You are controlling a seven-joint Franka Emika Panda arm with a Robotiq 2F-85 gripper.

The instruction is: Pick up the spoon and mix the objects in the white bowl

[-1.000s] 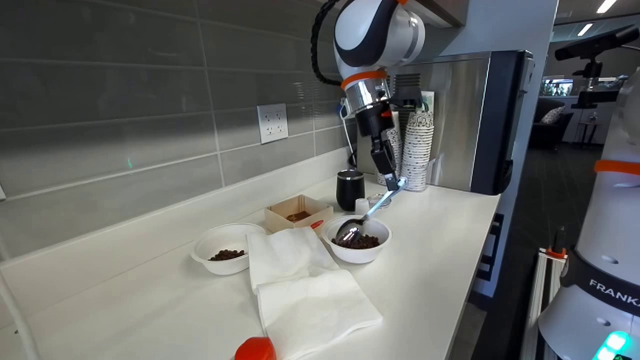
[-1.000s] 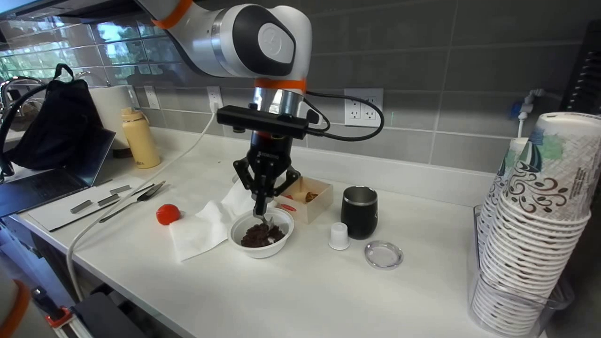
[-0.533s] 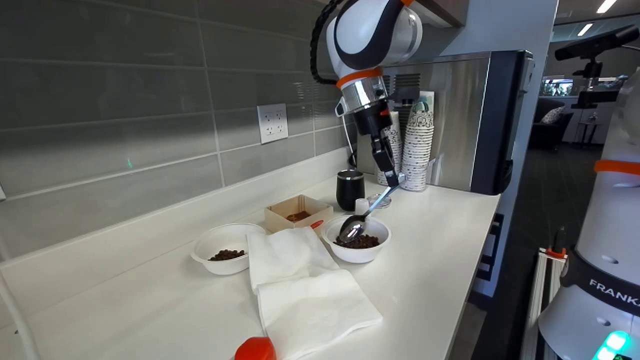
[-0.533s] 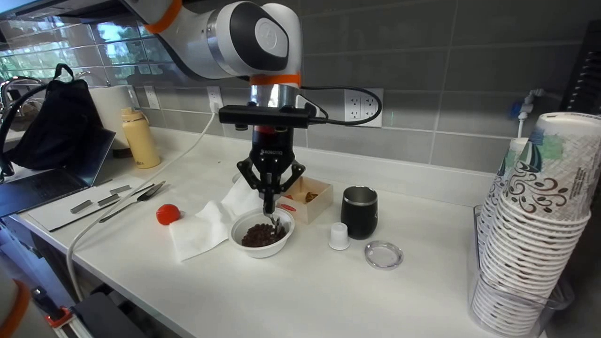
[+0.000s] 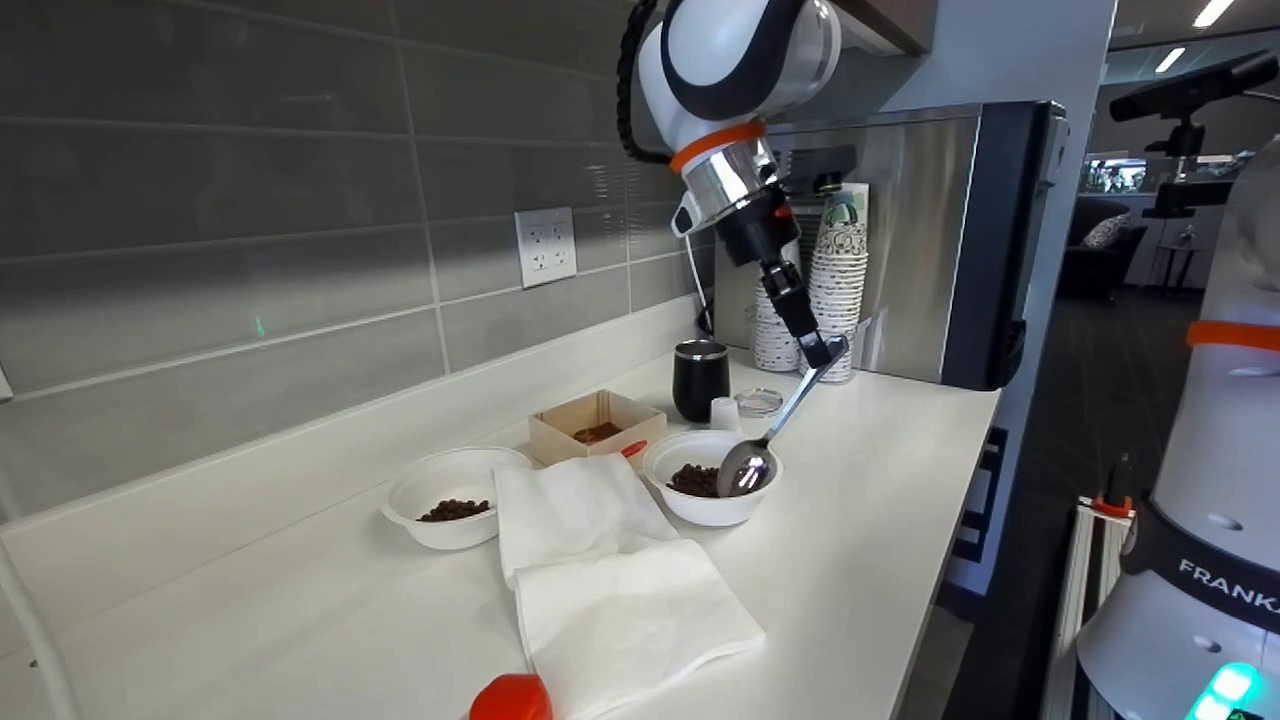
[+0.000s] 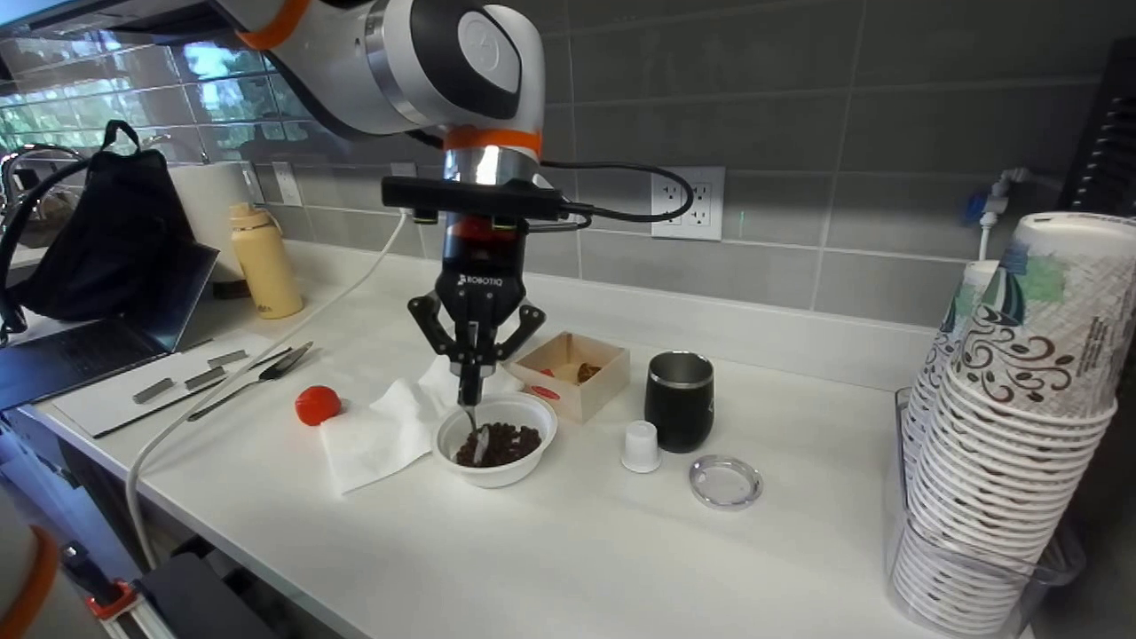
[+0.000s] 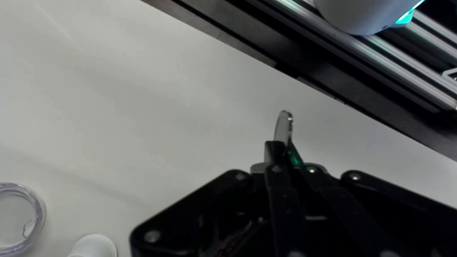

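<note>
The white bowl [image 5: 712, 513] [image 6: 497, 478] stands on the counter with a heap of dark reddish-brown pieces [image 5: 692, 480] [image 6: 513, 442] in it. My gripper [image 5: 820, 350] [image 6: 471, 395] is above the bowl's side, shut on the handle of the silvery spoon [image 5: 748, 466] [image 6: 480, 445]. The spoon is tilted, with its head down inside the bowl at the edge of the heap. In the wrist view the handle's end [image 7: 284, 126] sticks out past the fingertips [image 7: 282, 151]. There the gripper's body hides most of the bowl.
Another white bowl [image 5: 455, 535] holds a smaller dark heap. Paper towels [image 5: 630, 600], a wooden box [image 5: 598, 425], a black tumbler [image 6: 680, 404], a small white cup [image 6: 641, 446] and a clear lid [image 6: 725, 482] are near. Stacked paper cups [image 6: 1003, 426] stand further off.
The spoon's head has swept across the bowl from one side of the heap to the other, leftward in an exterior view. My gripper has moved the same way and tilted more, keeping hold.
</note>
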